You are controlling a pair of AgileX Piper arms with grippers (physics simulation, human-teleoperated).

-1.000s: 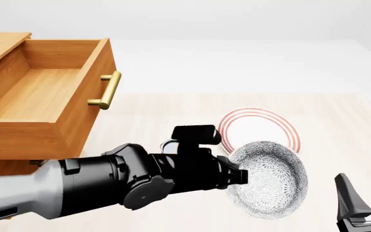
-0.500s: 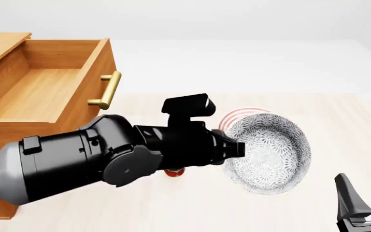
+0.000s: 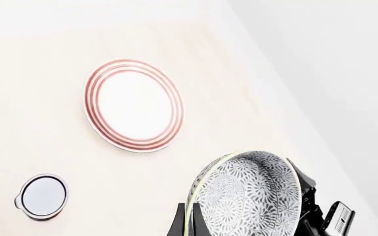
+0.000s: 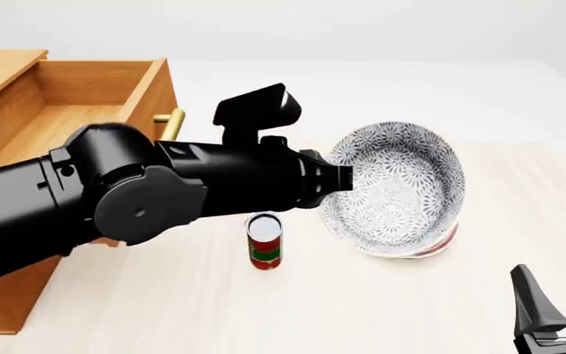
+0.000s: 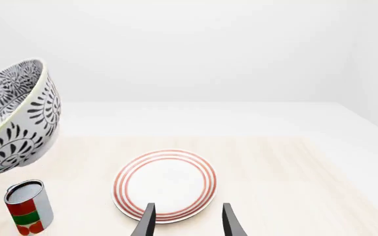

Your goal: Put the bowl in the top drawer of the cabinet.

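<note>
Since the earlier frames we find the left gripper (image 4: 337,179) has risen and carried the bowl (image 4: 396,188) clear of the table (image 4: 519,199). The bowl hangs tilted, clamped at its rim, above the red-ringed plate (image 5: 165,184) and right of the open top drawer (image 4: 62,140). A can (image 4: 264,241) stands below it. The right gripper (image 5: 186,221) rests low, fingers parted, holding nothing.

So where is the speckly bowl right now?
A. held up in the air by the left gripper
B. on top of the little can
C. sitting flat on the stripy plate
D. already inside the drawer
A: the left gripper grips the bowl by its rim, tilted on its side above the table; the right wrist view shows it clear of the red-ringed plate and the can.
</note>
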